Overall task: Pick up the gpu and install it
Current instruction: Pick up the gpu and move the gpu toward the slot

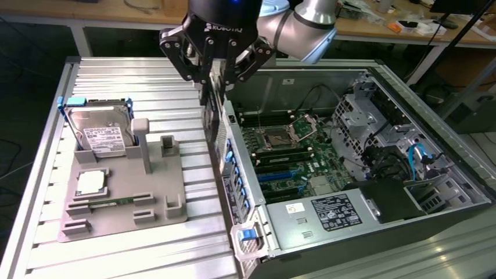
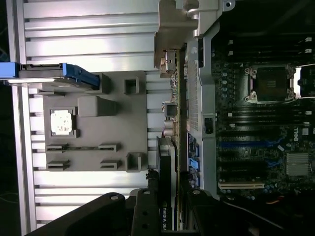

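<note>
The gpu (image 1: 211,113) hangs edge-on and upright, a thin card with a silver bracket, directly under my gripper (image 1: 215,78), which is shut on its top edge. It hovers over the side wall of the open computer case (image 1: 232,174), beside the motherboard (image 1: 283,154) with its blue slots (image 1: 271,173). In the wrist view the gpu (image 2: 166,157) runs lengthwise away from my gripper (image 2: 167,194), black cooler nearest, silver bracket (image 2: 170,34) at the far end. It lies along the case wall, next to the motherboard's slots (image 2: 246,144).
A grey holder tray (image 1: 166,218) lies on the slatted metal table (image 1: 124,256) at the exterior view's left. It carries a hard drive (image 1: 99,131) in a blue frame, a processor chip (image 1: 92,181) and a memory stick (image 1: 116,202). Cables and drive cages (image 1: 387,133) crowd the case's far side.
</note>
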Controlling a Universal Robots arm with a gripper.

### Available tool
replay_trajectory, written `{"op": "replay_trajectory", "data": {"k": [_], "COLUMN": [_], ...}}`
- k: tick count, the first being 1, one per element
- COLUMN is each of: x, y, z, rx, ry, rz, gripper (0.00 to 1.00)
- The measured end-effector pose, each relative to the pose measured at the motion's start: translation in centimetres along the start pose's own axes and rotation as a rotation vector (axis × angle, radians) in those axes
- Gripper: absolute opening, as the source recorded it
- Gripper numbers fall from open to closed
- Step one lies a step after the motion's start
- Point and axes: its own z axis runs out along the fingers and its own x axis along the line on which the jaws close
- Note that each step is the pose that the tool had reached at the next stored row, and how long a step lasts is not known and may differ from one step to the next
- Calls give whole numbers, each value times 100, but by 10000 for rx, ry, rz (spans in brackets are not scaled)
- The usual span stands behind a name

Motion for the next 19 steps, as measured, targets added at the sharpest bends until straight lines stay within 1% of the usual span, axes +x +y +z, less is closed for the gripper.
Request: {"op": "replay_trajectory", "data": {"k": [19], "x": [-286], "y": [9], "z": [-11], "rx": [-1], "ry": [0], "rz": [0], "gripper": [27]}}
